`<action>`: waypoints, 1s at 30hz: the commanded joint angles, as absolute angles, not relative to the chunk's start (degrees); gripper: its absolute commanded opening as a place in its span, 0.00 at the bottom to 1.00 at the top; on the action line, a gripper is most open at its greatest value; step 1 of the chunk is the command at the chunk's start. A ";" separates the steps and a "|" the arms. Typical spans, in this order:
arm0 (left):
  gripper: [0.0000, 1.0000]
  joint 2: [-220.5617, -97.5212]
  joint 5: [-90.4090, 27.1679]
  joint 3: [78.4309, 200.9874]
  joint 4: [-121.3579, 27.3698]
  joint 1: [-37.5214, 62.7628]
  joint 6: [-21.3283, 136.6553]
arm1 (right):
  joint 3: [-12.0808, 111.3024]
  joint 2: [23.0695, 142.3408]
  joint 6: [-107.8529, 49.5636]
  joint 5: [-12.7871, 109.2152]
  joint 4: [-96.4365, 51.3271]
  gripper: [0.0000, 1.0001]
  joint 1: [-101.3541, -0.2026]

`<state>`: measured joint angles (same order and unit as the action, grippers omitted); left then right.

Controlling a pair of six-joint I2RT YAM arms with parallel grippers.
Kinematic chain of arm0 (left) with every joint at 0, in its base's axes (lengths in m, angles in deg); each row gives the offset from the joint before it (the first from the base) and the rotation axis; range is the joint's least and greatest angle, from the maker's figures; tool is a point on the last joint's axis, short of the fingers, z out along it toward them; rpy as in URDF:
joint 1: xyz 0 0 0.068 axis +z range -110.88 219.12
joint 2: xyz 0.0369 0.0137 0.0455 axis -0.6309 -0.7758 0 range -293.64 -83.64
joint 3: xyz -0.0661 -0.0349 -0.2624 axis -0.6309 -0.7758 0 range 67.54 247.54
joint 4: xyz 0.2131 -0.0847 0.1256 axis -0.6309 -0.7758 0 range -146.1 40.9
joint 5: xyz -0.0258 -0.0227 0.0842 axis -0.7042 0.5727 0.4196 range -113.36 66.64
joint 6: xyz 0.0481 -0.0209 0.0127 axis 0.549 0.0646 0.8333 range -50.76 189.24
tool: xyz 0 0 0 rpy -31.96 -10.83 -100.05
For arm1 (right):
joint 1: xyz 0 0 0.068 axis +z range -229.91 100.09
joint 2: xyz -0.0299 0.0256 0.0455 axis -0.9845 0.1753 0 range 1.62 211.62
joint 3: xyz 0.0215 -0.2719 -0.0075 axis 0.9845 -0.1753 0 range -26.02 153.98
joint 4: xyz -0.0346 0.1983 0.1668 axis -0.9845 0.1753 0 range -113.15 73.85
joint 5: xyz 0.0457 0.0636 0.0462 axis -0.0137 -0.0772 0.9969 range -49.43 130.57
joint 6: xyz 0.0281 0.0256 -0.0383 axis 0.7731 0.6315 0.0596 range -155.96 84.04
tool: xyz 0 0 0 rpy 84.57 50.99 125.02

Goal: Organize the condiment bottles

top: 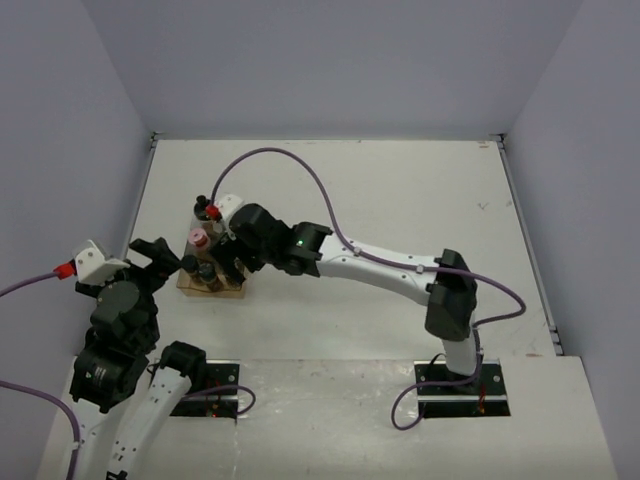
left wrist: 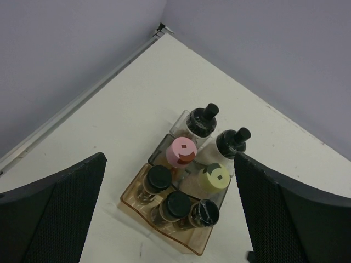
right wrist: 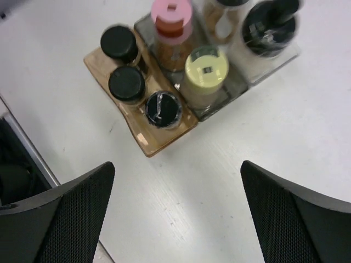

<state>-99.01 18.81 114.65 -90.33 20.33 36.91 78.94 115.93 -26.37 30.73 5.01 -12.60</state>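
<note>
The condiment bottles (right wrist: pixel 206 67) stand upright, caps up, packed together in the rack (right wrist: pixel 159 143). My right hand (right wrist: pixel 176 164) hangs over them, fingers spread and empty. My left hand (left wrist: pixel 170 159), also released, is just left of the rack. The left wall is close, and open counter (top: pixel 400 200) lies to the right.

You have a white table (top: pixel 420 190), matte, closed in by walls (top: pixel 330 60) on its left, far and right sides. One item rests directly on it, left of centre: a stepped rack (left wrist: pixel 164 233) with an amber front tier, a smoky middle tier and a clear rear tier (the bottles (left wrist: pixel 184 152) stand in it, not on the surface). The rack lies flat, apart from the left wall. Two dark base plates (top: pixel 495 395) sit at the near edge. Faint dark specks (top: pixel 483 205) mark the far right.
</note>
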 commanded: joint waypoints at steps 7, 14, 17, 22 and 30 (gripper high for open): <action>1.00 -104.02 7.24 113.51 -82.77 29.71 43.92 | 61.88 80.24 -22.43 1.79 4.43 0.99 -11.79; 1.00 -103.15 -0.41 112.80 -80.74 30.95 47.00 | 57.57 65.01 -6.89 -20.75 28.65 0.99 -11.79; 1.00 -103.06 0.10 113.15 -81.44 30.95 47.44 | 54.85 57.89 0.59 -21.83 36.78 0.99 -11.88; 1.00 -105.08 -0.85 112.81 -80.92 30.77 49.99 | 44.85 42.63 4.11 -27.52 39.43 0.99 -11.79; 1.00 -106.49 -2.62 108.93 -77.57 30.33 51.40 | 36.03 29.49 6.75 -31.50 38.99 0.99 -11.79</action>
<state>-106.03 -1.56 109.10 -80.50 30.37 49.26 37.98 29.31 3.39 -27.70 38.89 -12.07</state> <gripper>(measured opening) 0.998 0.987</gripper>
